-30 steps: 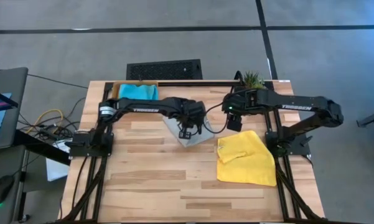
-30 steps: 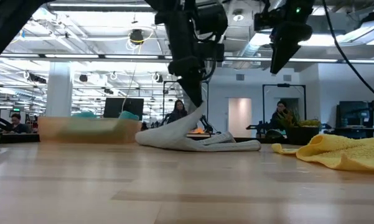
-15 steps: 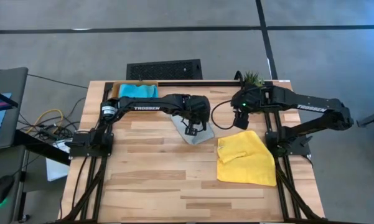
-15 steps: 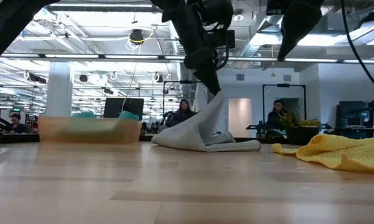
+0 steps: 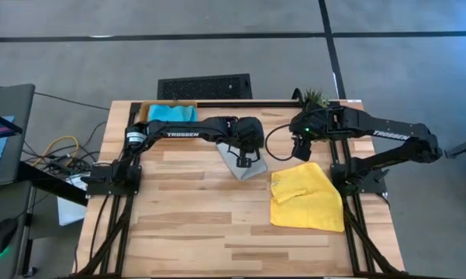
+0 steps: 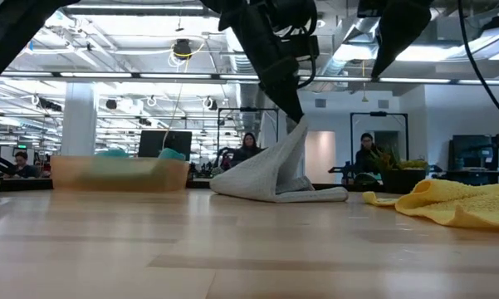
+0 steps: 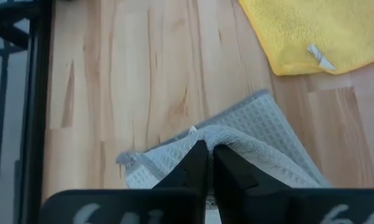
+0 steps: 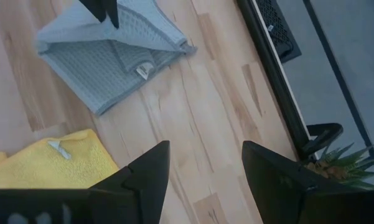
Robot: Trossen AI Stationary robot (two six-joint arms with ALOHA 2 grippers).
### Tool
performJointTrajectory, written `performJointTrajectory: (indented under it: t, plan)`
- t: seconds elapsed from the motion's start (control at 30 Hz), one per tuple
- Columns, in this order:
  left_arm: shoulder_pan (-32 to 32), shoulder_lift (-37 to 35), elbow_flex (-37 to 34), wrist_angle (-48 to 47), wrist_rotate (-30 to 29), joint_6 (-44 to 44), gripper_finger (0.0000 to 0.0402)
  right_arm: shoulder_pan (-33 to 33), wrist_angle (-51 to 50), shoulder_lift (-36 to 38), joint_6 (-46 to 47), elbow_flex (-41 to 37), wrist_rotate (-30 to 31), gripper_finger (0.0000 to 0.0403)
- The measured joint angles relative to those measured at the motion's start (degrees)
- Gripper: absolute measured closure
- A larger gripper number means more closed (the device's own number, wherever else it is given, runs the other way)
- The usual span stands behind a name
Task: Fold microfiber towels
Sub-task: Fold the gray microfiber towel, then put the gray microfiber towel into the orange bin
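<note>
**Lifting one grey edge while the yellow cloth waits**

Pinching a raised edge of the pale grey towel (image 5: 243, 164), the left end effector (image 7: 210, 167) has its two fingers closed tight on the cloth near the middle of the surface (image 5: 186, 225). In the low view that edge is drawn up into a peak while the rest of the towel lies flat beneath it — a hold that suits carrying one side over the other to make a fold. A small label shows on the grey cloth in the right wrist view.

The right end effector (image 8: 205, 165) hangs above the surface near the potted plant (image 5: 313, 98), fingers spread wide and holding nothing; it seems parked out of the way.

The yellow towel (image 5: 305, 197) lies rumpled just beside the grey one, toward the right edge, so a fold swung that way has little spare room. Apart from the yellow towel, the near half of the surface is bare wood. A blue towel (image 5: 171, 114) sits in the orange tray (image 5: 145, 109) at the far left corner — probably with green under it, though that is hard to tell.
</note>
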State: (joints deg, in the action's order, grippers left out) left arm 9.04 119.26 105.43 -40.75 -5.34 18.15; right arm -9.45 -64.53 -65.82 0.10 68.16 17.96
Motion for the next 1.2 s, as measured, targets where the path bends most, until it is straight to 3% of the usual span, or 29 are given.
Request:
performJointTrajectory:
  t: [0.47,0.73,0.97,1.07,1.2]
  plan:
    - [0.00,0.00,-0.04,-0.91,0.49,-3.71,0.0269,0.00,-0.74,-0.03,0.00,0.00,0.04,0.0178]
    - [-0.02,-0.66,-0.05,-4.55,2.49,-10.09,0.0247,-0.01,-1.44,-0.04,0.89,0.00,-0.58,0.0178]
    - [2.23,-1.70,-0.11,-19.58,11.58,-19.12,0.0246,-1.80,6.33,0.11,3.53,-4.86,-13.72,0.0178]
    - [3.03,-1.73,-0.11,-25.42,12.37,-20.98,0.0246,-4.14,9.75,0.89,6.20,-8.89,-19.19,0.0178]
    - [3.27,-3.48,-1.33,-29.20,12.07,-22.02,0.0246,-5.18,9.74,0.70,9.33,-12.26,-20.81,0.0178]
